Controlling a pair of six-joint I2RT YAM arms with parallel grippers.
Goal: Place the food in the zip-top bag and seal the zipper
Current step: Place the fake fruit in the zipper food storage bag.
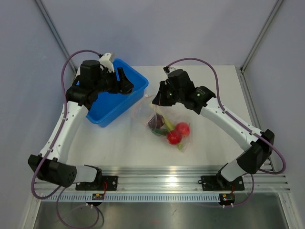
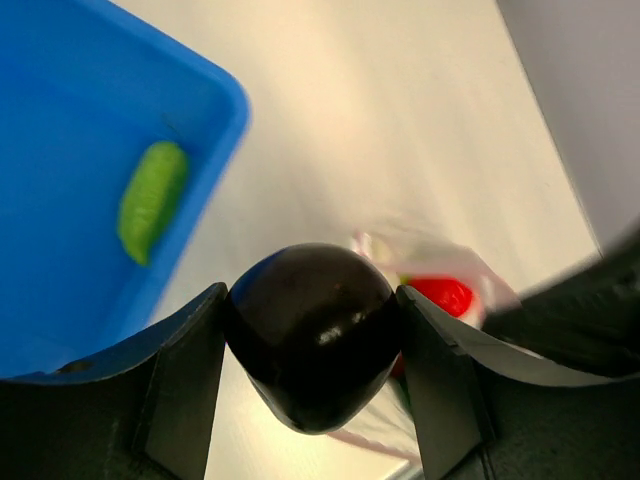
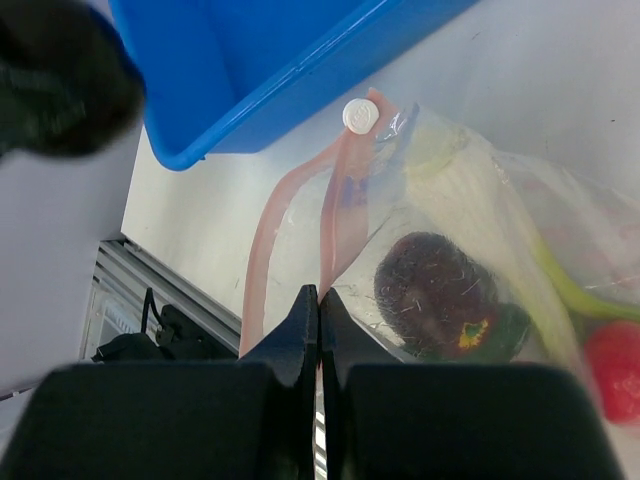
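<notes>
Left gripper (image 2: 310, 300) clenched on dark maroon fruit (image 2: 312, 350), held in air by corner of blue bin (image 2: 60, 150). Green cucumber piece (image 2: 152, 200) lies inside bin. Right gripper (image 3: 318, 300) jaws pressed together, pinching zipper (image 3: 335, 215) at mouth of zip-top bag (image 3: 480, 190). Bag lies on table (image 1: 119, 148) just beside bin. Inside bag: second maroon fruit (image 3: 435, 295), two red fruits (image 1: 182, 129), pale stalk (image 3: 450, 170).

A blue plastic bin (image 1: 112, 109) sat skewed on the back left of the white table (image 1: 124, 149). A ribbed aluminium rail (image 1: 162, 172) ran along the table's near edge, and plain grey walls (image 1: 157, 28) stood behind and beside it.
</notes>
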